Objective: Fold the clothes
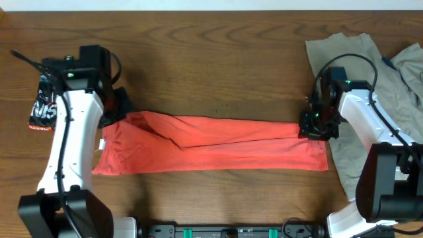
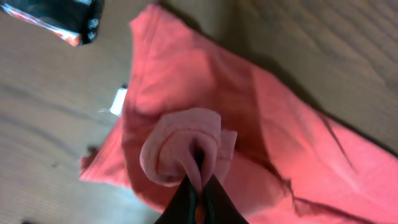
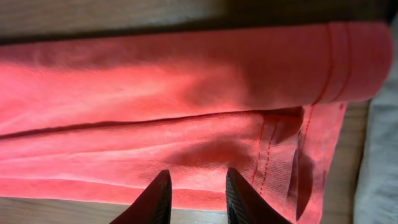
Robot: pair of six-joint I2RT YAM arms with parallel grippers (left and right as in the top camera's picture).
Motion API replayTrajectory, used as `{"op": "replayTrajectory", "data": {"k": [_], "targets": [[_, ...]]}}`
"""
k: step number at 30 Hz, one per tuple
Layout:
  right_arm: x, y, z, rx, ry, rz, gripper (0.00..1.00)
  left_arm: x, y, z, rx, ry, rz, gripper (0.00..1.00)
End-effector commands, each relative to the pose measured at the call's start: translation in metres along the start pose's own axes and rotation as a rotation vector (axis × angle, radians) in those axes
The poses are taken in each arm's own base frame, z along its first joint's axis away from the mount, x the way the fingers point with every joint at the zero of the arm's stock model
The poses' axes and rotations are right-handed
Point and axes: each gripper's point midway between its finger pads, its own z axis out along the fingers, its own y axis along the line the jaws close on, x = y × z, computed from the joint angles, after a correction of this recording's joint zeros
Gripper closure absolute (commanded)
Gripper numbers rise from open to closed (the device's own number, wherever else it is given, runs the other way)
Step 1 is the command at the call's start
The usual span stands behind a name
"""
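Between the tips of the left pincer (image 2: pixel 199 185) there's a bunched wad of the big coral-red cotton T-shirt (image 1: pixel 218 145). The tips are squeezed together on it, no gap. The shirt's doubled into one long band on the dark wooden table (image 1: pixel 218 46), running from that pincer straight across to the right pincer (image 3: pixel 196 190). — foldfan

Yep, and the right one's tips stand apart over the stitched hem end, with cloth showing under and between them. It's not gripping anything as far as I can tell. Just past it on the outer side lie the plain khaki-beige garments (image 1: pixel 344 59), not yet folded. Out beyond the left pincer sits a black-and-red printed packet (image 1: pixel 41 106), which isn't part of the job. — yamtinker

So I'd call this mid-fold: lengthwise folds done, crosswise ones not yet. — foldfan

Agreed. Next move probably needs the right one to close on that hem, then one end gets carried over toward the other. The left pinch is a lumpy wad though, so that edge might land crooked. — yamtinker
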Motion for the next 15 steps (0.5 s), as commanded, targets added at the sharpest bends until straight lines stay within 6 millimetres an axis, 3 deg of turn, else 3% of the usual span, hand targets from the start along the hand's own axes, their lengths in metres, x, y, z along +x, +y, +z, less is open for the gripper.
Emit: {"op": "replayTrajectory", "data": {"k": [1,11,15], "targets": [[0.004,0.001,0.003,-0.001,0.009,-0.02,0.73,0.007,0.002,0.016,-0.024,0.008,0.004,0.94],[0.004,0.002,0.003,-0.001,0.01,-0.02,0.73,0.028,0.003,0.072,-0.012,0.011,0.003,0.93],[0.004,0.002,0.003,-0.001,0.01,-0.02,0.73,0.032,-0.008,0.085,0.063,0.007,0.002,0.93]]}}
